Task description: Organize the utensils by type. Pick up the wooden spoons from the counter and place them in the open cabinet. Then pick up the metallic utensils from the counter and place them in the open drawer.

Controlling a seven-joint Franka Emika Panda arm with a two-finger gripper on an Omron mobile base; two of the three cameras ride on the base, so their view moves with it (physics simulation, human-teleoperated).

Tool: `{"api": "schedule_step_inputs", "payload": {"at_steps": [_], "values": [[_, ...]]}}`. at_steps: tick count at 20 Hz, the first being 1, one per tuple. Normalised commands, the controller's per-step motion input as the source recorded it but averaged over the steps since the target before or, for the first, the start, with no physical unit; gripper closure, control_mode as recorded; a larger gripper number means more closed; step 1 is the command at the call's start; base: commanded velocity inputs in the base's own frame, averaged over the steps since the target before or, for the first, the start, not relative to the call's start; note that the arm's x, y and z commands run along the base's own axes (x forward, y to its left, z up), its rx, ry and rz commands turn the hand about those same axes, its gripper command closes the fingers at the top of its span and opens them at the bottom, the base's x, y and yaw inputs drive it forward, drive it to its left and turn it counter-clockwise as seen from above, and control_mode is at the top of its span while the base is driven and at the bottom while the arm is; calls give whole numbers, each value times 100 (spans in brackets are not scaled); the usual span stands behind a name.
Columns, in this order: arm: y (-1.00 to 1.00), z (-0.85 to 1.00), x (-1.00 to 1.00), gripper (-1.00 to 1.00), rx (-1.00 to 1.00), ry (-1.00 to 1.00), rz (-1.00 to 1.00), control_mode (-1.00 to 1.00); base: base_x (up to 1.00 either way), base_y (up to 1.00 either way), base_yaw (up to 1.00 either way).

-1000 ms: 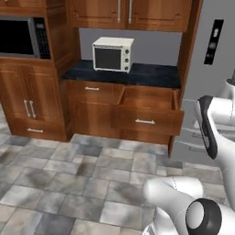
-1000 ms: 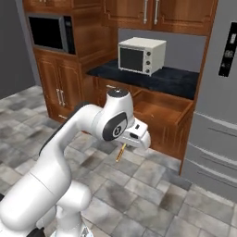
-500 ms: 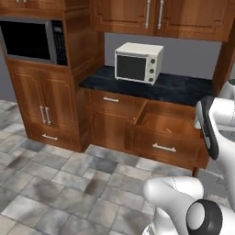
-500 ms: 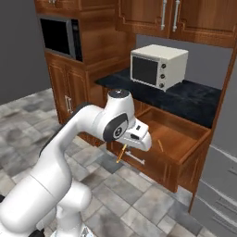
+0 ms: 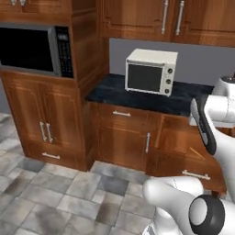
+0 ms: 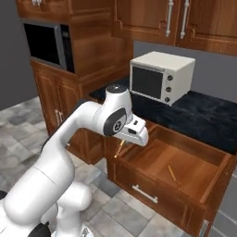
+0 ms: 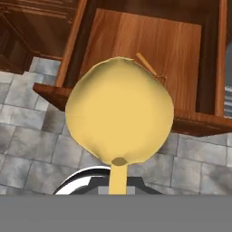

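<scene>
Kitchen floor, open drawer (image 6: 185, 169), tool (image 6: 124, 144) clamped on spoon (image 7: 118, 118), handle hanging downward

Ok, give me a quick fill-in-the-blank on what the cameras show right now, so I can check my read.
1. The gripper is shut on a yellow ____.
2. The drawer below the counter stands ____.
3. The white toaster oven sits on the dark ____.
4. The microwave is built into the cabinets to the ____ of the toaster oven in both base views.

Missing words: spoon; open; counter; left
</scene>
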Motion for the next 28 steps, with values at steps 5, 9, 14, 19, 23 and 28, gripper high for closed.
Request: {"api": "schedule_step_inputs", "payload": {"at_steps": [5,9,14,19,23,28], "values": [[0,0,0,100,0,0,0,100,40,56,-52],[0,0,0,100,0,0,0,100,26,52,-69],[0,0,0,100,0,0,0,100,31,52,-70],[0,0,0,100,0,0,0,100,21,59,-66],[0,0,0,100,0,0,0,100,11,68,-58],[0,0,0,100,0,0,0,100,9,86,-42]]}}
